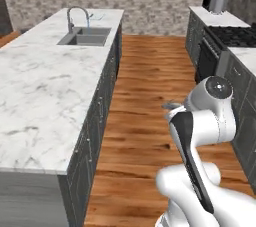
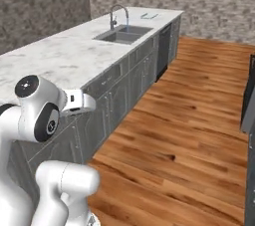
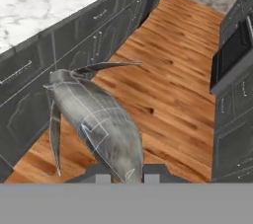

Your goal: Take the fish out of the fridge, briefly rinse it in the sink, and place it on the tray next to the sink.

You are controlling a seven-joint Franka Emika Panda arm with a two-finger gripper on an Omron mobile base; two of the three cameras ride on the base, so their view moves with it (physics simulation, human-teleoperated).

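The fish (image 3: 99,122) is clamped in the end effector (image 3: 127,177), whose fingertips (image 3: 103,177) pinch its lower end. In the hand view its long axis runs diagonally from the grip up to the left, thin fins spreading at the far end, above the wooden floor (image 3: 168,85) beside the dark cabinet fronts (image 3: 74,40) of the marble bench (image 1: 45,91). The sink (image 1: 86,36) with its curved faucet (image 1: 77,15) lies near the bench's far end, well apart from the fish; the tray (image 2: 149,16) rests beyond it at the far edge. A stove (image 1: 232,35) stands across the aisle. No writing can be read.
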